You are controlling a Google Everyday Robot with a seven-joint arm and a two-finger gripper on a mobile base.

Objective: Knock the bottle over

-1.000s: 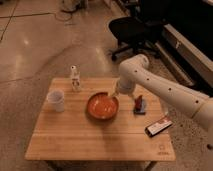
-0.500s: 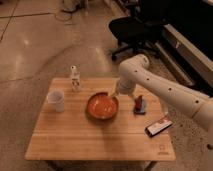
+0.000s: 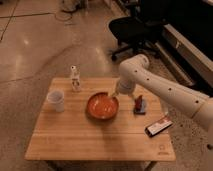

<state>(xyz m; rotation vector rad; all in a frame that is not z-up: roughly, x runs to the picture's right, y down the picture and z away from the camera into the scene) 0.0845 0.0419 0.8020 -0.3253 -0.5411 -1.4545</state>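
Note:
The bottle [image 3: 75, 78] is slim and pale with a white cap. It stands upright near the far left part of the wooden table [image 3: 100, 135]. My gripper [image 3: 117, 94] hangs at the end of the white arm, at the far right rim of the orange bowl [image 3: 102, 105]. It is well to the right of the bottle and apart from it.
A white cup [image 3: 56, 100] stands left of the bowl. A small red-and-blue object [image 3: 139, 104] and a flat dark packet [image 3: 158, 125] lie on the right side. A black office chair [image 3: 131, 30] stands on the floor behind the table.

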